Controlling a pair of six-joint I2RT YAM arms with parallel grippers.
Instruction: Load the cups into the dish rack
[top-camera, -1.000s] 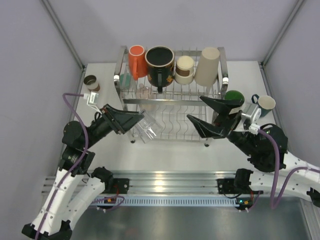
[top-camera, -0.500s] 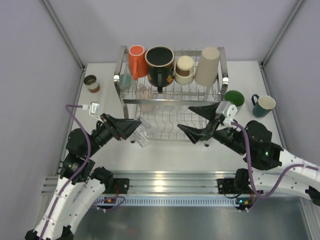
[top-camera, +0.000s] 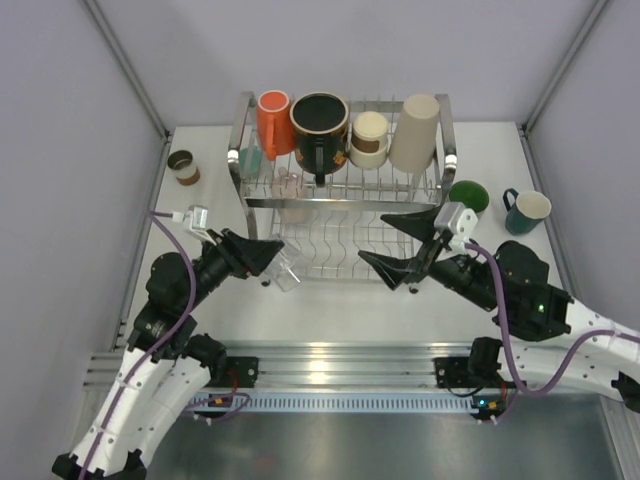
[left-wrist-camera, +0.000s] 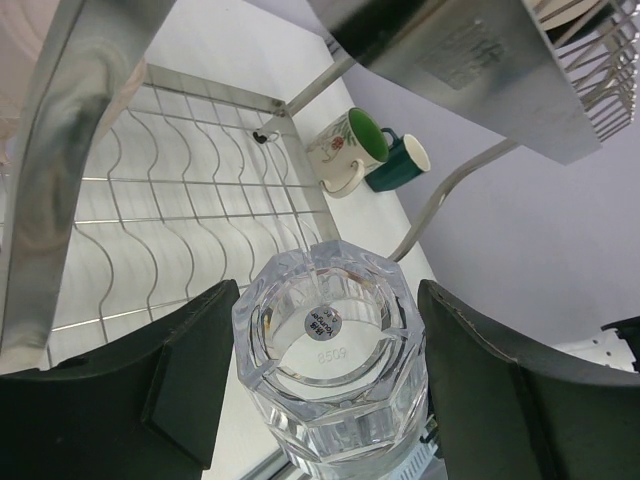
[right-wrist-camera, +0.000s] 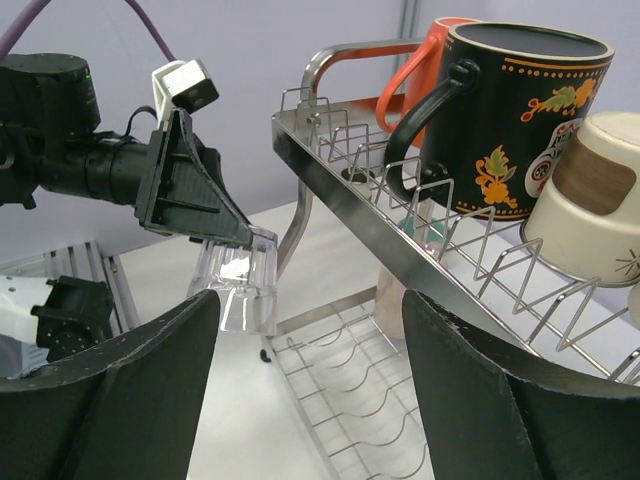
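**A:** What differs from 1 second ago?

**B:** The right gripper (top-camera: 372, 237) has left the green cup (top-camera: 467, 195) and the teal mug (top-camera: 527, 208) on the table's right side. It has come down and turned at the front of the dish rack (top-camera: 330, 203). Its jaws stand apart with nothing between them.

**A:** And the left?

**B:** The left gripper (top-camera: 275, 262) has drawn back slightly toward its base. Its jaws are clamped on the clear glass (left-wrist-camera: 325, 340), which hangs tilted in the air just off the lower tier's front-left corner. Before, it was further in over the wavy wires.

**A:** So the glass isn't loaded?

**B:** Not yet. The upper tier holds 4: the orange cup (top-camera: 273, 115), black mug (top-camera: 319, 118), brown-cream cup (top-camera: 368, 135) and beige cup (top-camera: 415, 130). The green cup, the teal mug and the small paper cup (top-camera: 183, 165) wait on the table.

**A:** What does it mean?

**B:** With both grippers facing each other at the rack front, I judge a handover or a re-aimed placement is likely. Which one, I cannot tell.
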